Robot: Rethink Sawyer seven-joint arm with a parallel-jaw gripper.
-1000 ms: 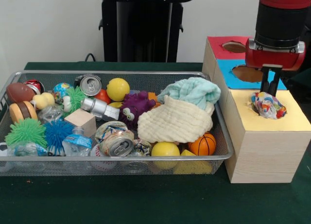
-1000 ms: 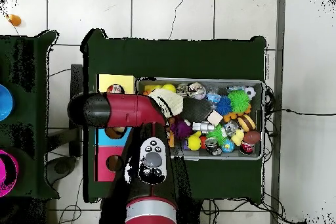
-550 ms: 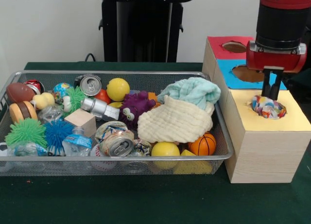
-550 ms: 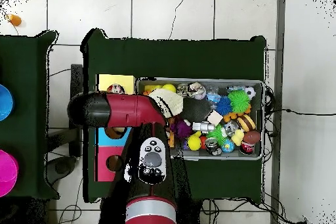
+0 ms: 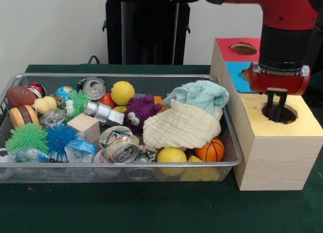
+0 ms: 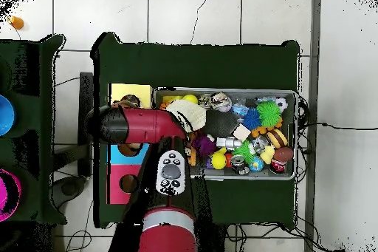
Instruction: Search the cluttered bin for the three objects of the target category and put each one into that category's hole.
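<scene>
My gripper [image 5: 275, 109] reaches down into the round hole [image 5: 287, 114] in the yellow top of the wooden box [image 5: 275, 159], its fingers close together and shut with nothing visible between them. No cloth shows in the hole now. In the wire bin [image 5: 126, 165] a cream muslin cloth [image 5: 181, 127] lies on a mint towel [image 5: 199, 94]. In the overhead view the red arm [image 6: 136, 125] covers the gripper, beside the box's yellow section [image 6: 131, 91].
The box also has a blue hole [image 5: 246, 74] and a red hole [image 5: 244, 48] behind the yellow one. The bin holds cans [image 5: 122, 150], balls [image 5: 122, 92], spiky toys [image 5: 26, 137], a purple monster [image 5: 140, 111] and a wooden block [image 5: 84, 126]. Its right rim sits close to the box.
The gripper has dropped from above the yellow hole into it. The multicoloured cloth that bulged out of the hole is no longer visible.
</scene>
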